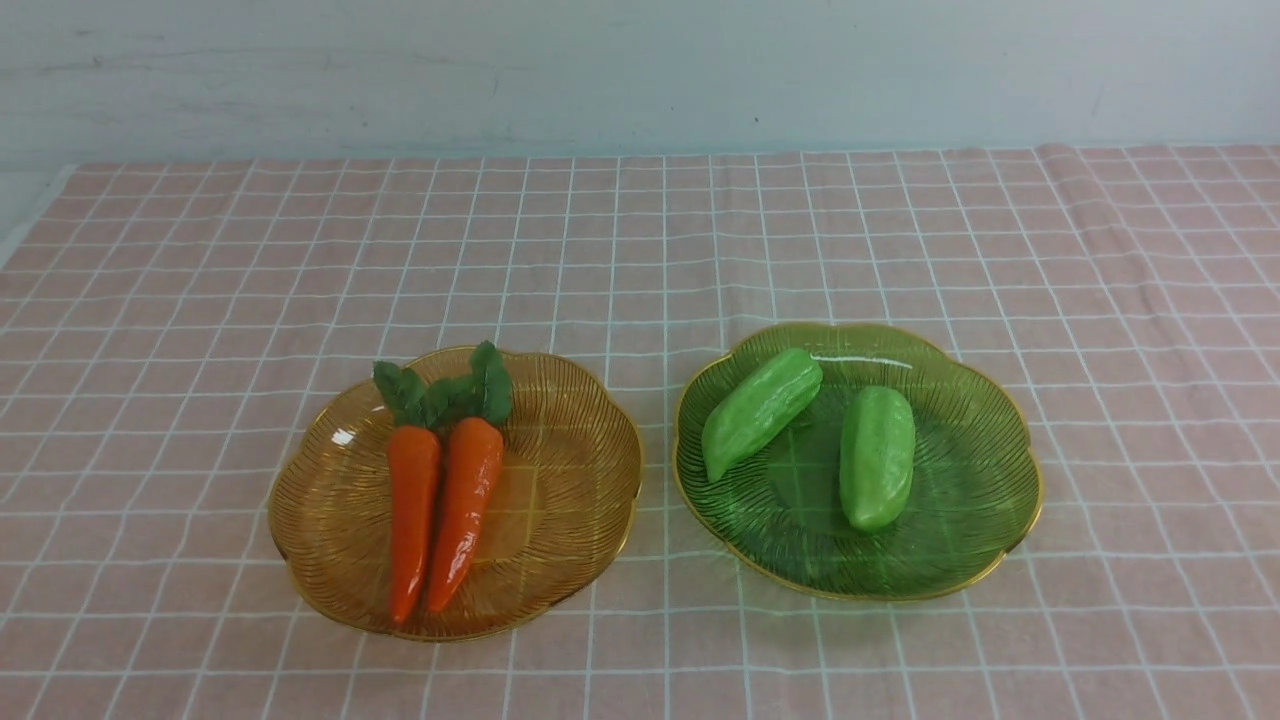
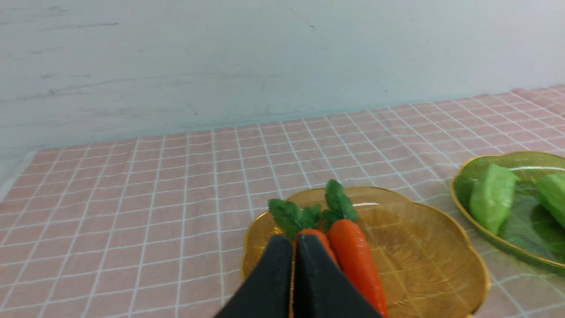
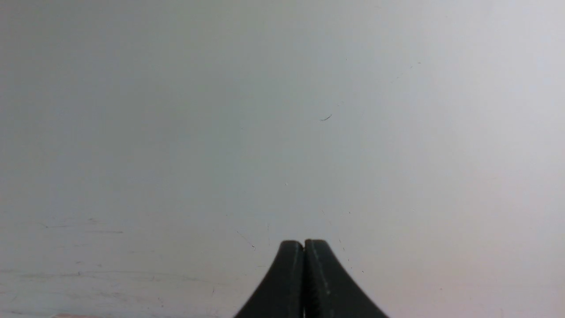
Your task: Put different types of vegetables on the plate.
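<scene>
Carrots: 2 orange ones with dark green leafy tops, left carrot (image 1: 413,515) and right carrot (image 1: 466,510), lie side by side touching on the amber plate (image 1: 570,520), tips toward the robot, leaves at the far rim. Gourds: 2 light green ridged ones on the green plate (image 1: 985,500), left gourd (image 1: 760,410) lying diagonal, right gourd (image 1: 877,455) near it, slight gap between. Plates sit just beside each other on the pink checked tablecloth (image 1: 640,230), amber on robot's left. Neither arm shows in front view. Left gripper (image 2: 293,240) clenched, holding nothing, in the air short of the amber plate, pointing forward. Right gripper (image 3: 304,245) clenched, empty, facing the pale wall (image 3: 282,110).
</scene>
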